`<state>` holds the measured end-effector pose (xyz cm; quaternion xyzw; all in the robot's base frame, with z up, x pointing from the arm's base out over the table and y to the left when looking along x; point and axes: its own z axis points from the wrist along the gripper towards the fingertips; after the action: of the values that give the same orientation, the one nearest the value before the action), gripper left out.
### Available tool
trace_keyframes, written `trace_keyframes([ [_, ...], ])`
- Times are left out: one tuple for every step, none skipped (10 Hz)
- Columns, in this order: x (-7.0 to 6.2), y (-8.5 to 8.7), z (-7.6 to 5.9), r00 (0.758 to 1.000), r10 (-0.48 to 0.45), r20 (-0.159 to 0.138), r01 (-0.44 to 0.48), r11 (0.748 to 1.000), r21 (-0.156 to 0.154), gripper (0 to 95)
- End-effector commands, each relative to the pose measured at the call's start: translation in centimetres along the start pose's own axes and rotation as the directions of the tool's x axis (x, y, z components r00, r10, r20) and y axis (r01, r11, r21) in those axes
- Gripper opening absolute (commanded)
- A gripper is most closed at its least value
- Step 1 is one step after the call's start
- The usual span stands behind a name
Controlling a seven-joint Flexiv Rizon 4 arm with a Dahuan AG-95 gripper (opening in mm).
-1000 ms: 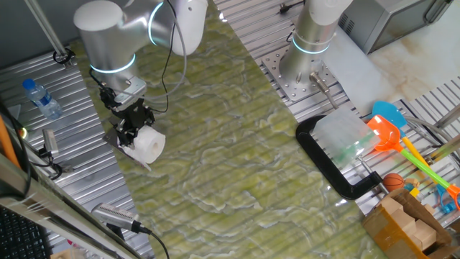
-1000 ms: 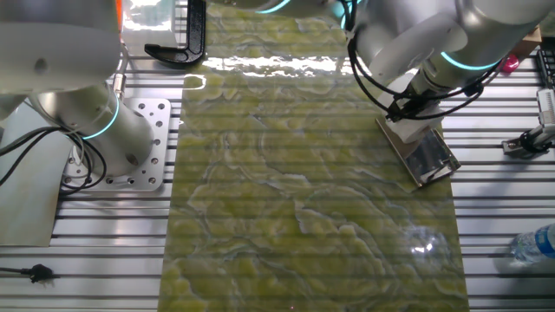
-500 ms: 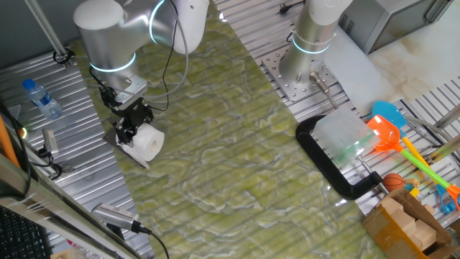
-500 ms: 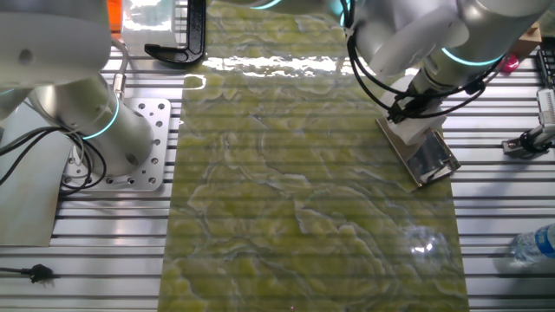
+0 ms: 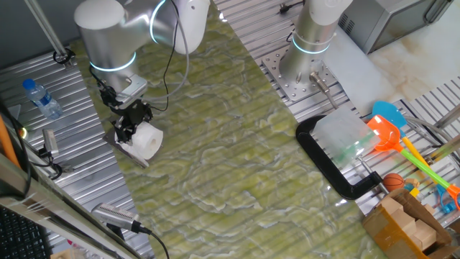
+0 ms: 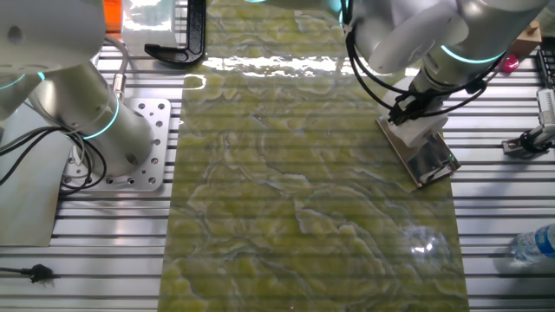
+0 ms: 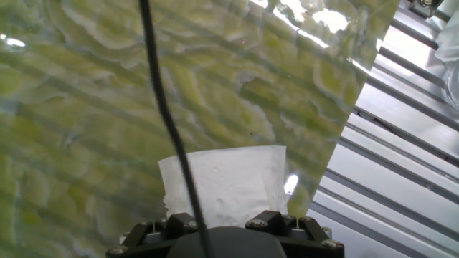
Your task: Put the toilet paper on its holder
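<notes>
The gripper is clamped on the toilet paper, holding it low at the left edge of the green mat, over the holder. The other fixed view partly hides the roll behind the arm but shows the holder's shiny plate lying flat. The hand view shows the white embossed roll against the mat. A water bottle lies far left.

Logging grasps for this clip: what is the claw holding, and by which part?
The claw holds the toilet paper, gripped across the roll's end, just over the holder.
</notes>
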<state>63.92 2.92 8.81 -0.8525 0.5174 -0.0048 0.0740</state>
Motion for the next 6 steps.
trace_keyframes([
  [0.08, -0.06, 0.03, 1.0, -0.012, -0.005, 0.012, 1.0, -0.004, 0.0],
  [0.08, -0.08, 0.02, 1.0, -0.011, -0.006, 0.011, 1.0, -0.003, 0.0],
  [0.1, -0.13, 0.01, 1.0, -0.013, -0.008, 0.013, 1.0, -0.003, 0.0],
  [0.12, -0.19, -0.01, 1.0, -0.018, -0.009, 0.018, 1.0, -0.004, 0.0],
  [0.12, -0.21, -0.02, 1.0, -0.018, -0.01, 0.018, 1.0, -0.006, 0.0],
  [0.12, -0.22, -0.04, 1.0, -0.015, -0.01, 0.015, 1.0, -0.006, 0.0],
])
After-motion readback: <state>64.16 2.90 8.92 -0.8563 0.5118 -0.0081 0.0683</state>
